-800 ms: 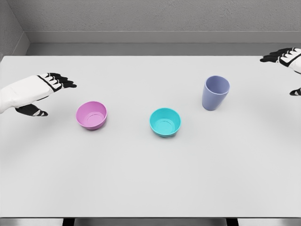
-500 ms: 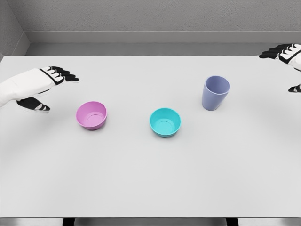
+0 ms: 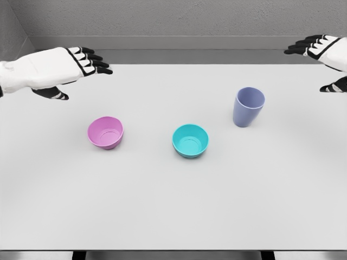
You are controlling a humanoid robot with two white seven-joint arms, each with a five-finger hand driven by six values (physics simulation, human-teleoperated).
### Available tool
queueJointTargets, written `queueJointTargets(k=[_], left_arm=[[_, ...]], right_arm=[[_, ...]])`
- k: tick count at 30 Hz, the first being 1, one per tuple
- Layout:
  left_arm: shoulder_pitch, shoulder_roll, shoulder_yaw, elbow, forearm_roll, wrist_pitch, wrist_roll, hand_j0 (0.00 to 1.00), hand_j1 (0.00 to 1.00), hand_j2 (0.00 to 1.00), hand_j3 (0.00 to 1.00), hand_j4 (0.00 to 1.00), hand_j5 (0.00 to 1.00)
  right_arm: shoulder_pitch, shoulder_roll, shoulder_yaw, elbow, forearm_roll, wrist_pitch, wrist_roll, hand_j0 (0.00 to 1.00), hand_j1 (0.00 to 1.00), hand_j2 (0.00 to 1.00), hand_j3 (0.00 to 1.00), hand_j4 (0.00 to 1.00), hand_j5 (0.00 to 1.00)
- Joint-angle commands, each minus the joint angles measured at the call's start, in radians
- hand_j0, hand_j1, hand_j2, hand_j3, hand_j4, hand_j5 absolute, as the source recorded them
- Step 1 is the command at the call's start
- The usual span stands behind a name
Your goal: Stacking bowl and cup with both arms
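Observation:
A pink bowl (image 3: 105, 132) stands upright on the white table (image 3: 173, 206), left of centre. A teal bowl (image 3: 190, 140) sits near the middle. To its upper right stands a lavender cup (image 3: 248, 106), upright. My left hand (image 3: 76, 73) hovers above and behind the pink bowl, fingers spread, thumb hanging below, holding nothing. My right hand (image 3: 322, 62) floats at the far right edge, beyond and right of the cup, fingers extended and empty.
The table's far edge meets a grey wall at the back. A dark strip under the front edge shows at the bottom of the view.
My left hand has risen and moved right and farther back, from beside the pink bowl to above it. My right hand has shifted slightly left and up.

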Motion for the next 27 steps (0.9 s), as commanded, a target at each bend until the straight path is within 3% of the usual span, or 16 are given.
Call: queueJointTargets(k=[1,4,8,14,17,21,27], left_arm=[[-0.002,0.008,-0.103,0.02,0.04,0.002,0.0,1.0,1.0,1.0,1.0,1.0,1.0],[-0.018,0.006,-0.197,0.026,0.126,0.002,0.0,1.0,1.0,1.0,1.0,1.0,1.0],[-0.014,0.02,-0.206,0.029,0.216,0.002,0.0,1.0,1.0,1.0,1.0,1.0,1.0],[-0.015,0.089,-0.208,0.035,0.207,0.002,0.0,1.0,1.0,1.0,1.0,1.0,1.0],[-0.015,0.09,-0.209,0.052,0.127,0.002,0.0,1.0,1.0,1.0,1.0,1.0,1.0],[-0.015,0.09,-0.24,0.052,0.121,0.002,0.0,1.0,1.0,1.0,1.0,1.0,1.0],[-0.015,0.09,-0.249,0.038,0.134,0.002,0.0,1.0,1.0,1.0,1.0,1.0,1.0]], right_arm=[[-0.006,0.031,0.07,0.028,0.024,0.001,0.001,1.0,1.0,1.0,1.0,1.0,1.0],[-0.066,0.045,0.148,0.05,0.047,0.001,0.0,1.0,1.0,1.0,1.0,1.0,1.0],[-0.109,0.048,0.199,0.054,0.063,0.001,0.001,1.0,1.0,1.0,1.0,1.0,1.0],[-0.184,0.048,0.298,0.054,0.072,0.001,0.001,1.0,1.0,1.0,1.0,1.0,1.0],[-0.184,0.071,0.308,0.083,0.078,0.001,0.001,1.0,1.0,1.0,1.0,1.0,1.0],[-0.229,0.114,0.364,0.133,0.097,0.001,0.001,1.0,1.0,1.0,1.0,1.0,1.0],[-0.229,0.114,0.373,0.134,0.097,0.001,0.0,1.0,1.0,1.0,1.0,1.0,1.0]])
